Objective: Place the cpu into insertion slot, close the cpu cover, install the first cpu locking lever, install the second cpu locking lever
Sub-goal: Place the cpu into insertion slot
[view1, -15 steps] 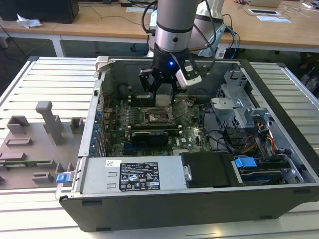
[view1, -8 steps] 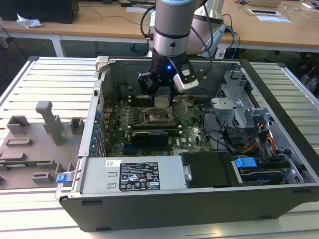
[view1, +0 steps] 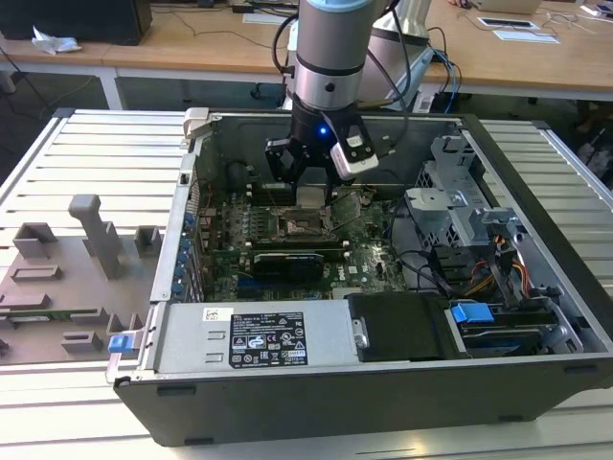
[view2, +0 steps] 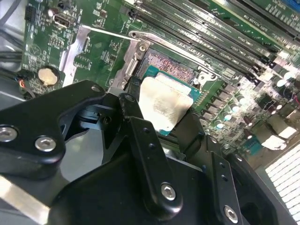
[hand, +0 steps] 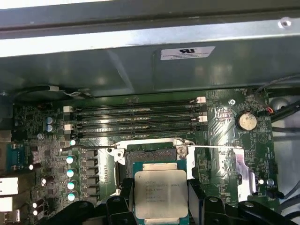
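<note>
**You are carrying a light, brittle chip by its edges**

Your gripper point(hand: 161, 210) is pinching the cpu point(hand: 161, 193), its fingers point(hand: 125, 205) bearing on two opposite edges and closed just to the chip's width. The pale metal top is facing up. The chip is hanging over the near part of the insertion slot point(hand: 150, 153), close to the middle of the motherboard point(hand: 224, 138), with the long memory slots point(hand: 136, 117) lying beyond it toward the case wall point(hand: 140, 65). In the second wrist view part of the slot's contact field point(view2: 169, 65) is showing bare past the chip's edge, so it is looking offset and not seated. You cannot tell how much gap is left underneath.

Treat it as almost weightless, stiff and slick. The metal lid and thin green border are offering little friction, so a small tilt could be letting it slide between the pads. The edge grip is the right one, because the underside and the slot's fine contacts are likely bending or scratching under any sideways drag. Be thinking level, square and gentle, with no pressing.
</note>
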Controlling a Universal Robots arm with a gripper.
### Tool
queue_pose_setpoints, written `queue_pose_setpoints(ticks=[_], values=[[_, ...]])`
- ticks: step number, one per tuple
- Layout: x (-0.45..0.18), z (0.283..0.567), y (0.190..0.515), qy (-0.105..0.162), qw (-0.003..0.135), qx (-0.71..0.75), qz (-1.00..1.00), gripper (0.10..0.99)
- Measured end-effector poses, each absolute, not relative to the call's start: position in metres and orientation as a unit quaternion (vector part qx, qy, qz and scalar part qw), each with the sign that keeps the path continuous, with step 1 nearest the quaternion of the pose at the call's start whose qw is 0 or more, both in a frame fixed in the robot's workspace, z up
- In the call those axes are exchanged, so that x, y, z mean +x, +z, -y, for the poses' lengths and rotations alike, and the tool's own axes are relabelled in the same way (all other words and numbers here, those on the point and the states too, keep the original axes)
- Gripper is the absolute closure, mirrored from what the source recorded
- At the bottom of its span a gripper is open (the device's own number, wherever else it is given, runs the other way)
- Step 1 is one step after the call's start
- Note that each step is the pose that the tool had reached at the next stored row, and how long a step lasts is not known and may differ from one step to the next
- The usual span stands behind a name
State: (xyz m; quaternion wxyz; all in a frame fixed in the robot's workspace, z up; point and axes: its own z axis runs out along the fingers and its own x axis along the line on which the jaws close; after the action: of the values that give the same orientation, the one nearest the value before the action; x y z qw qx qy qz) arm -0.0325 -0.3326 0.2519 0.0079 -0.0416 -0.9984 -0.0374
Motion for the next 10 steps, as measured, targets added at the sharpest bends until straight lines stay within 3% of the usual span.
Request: queue_pose_setpoints(ticks=[10], values=[[-0.0324, 0.3326, 0.2514, -0.036, 0.005, -0.119, 0.992, 0.541]])
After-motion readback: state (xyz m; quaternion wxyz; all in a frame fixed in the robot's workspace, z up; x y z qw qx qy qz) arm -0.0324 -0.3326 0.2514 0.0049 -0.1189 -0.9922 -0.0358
